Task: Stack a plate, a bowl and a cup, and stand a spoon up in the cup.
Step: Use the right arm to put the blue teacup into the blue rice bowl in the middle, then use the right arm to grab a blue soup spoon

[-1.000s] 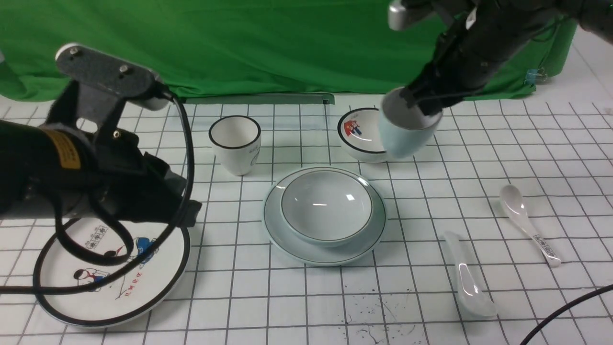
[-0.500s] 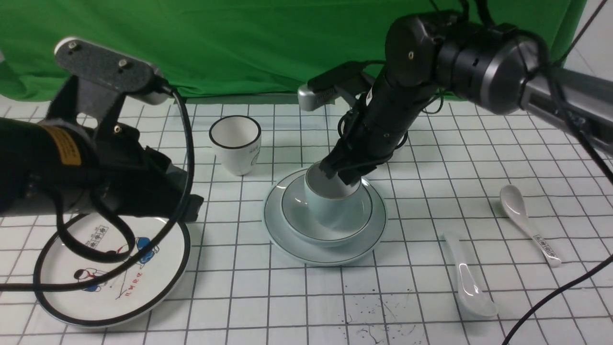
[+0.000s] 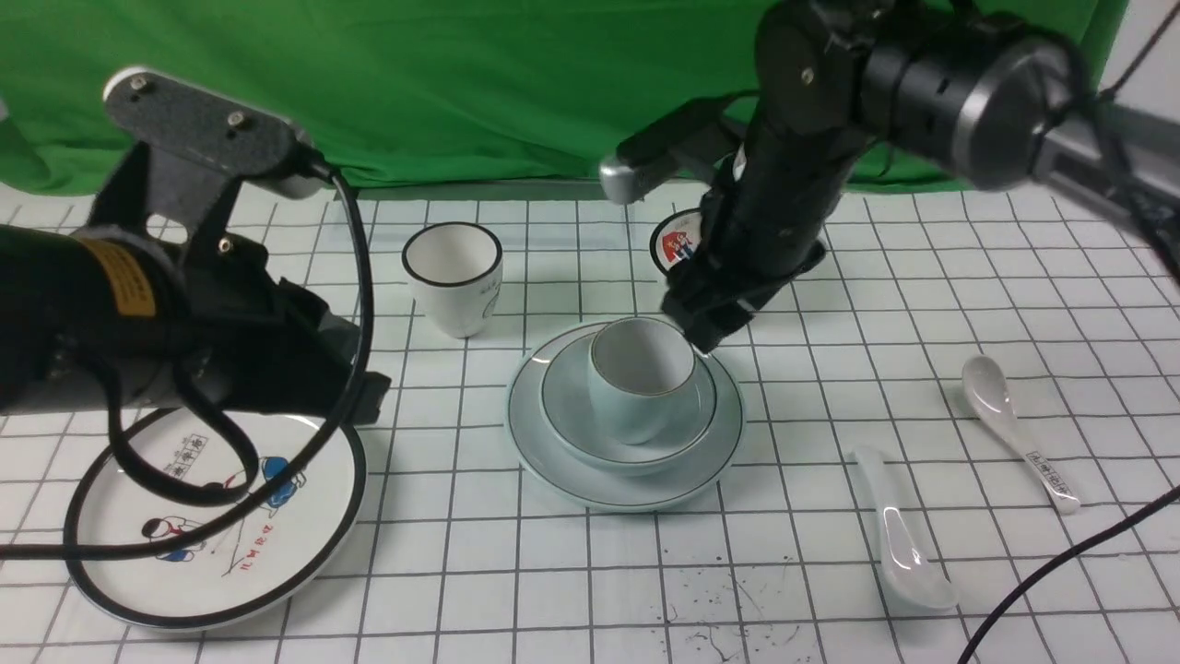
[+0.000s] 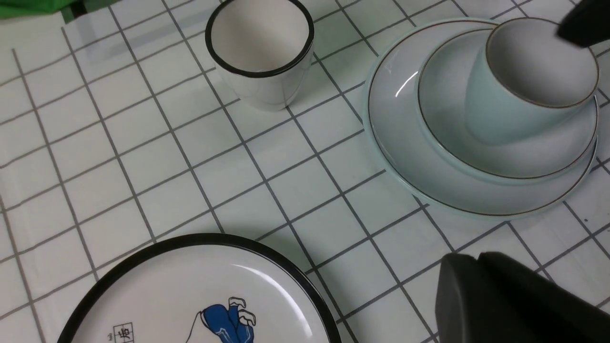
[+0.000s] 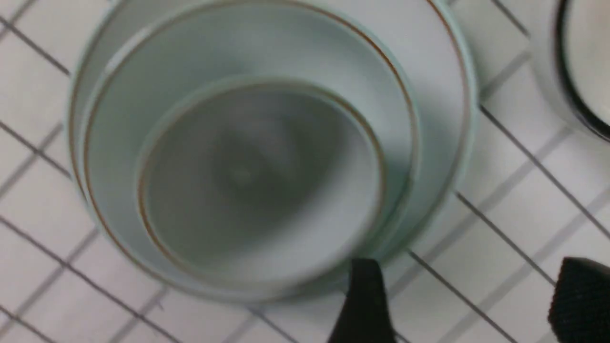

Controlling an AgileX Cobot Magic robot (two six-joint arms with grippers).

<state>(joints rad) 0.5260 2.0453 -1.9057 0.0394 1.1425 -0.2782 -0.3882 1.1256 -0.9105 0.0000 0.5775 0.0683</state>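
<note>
While the cup [image 3: 643, 378] sits in the bowl [image 3: 573, 415] on the plate [image 3: 553, 466], the right gripper [image 3: 705, 325] hangs just behind it, jaws spread and empty, on the arm closer to the spoon [image 3: 899, 533], which lies to the near right with its handle pointing far

Pale blue cup [image 3: 641, 383] upright in bowl [image 3: 564, 408] on plate [image 3: 627, 490]; white spoon [image 3: 899, 535] apart, flat

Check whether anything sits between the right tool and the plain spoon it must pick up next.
Nothing visible does. The right tool hangs open beside the cup; only the low plate and bare table lie between it and the plain spoon. The printed spoon lies apart, farther right.
</note>
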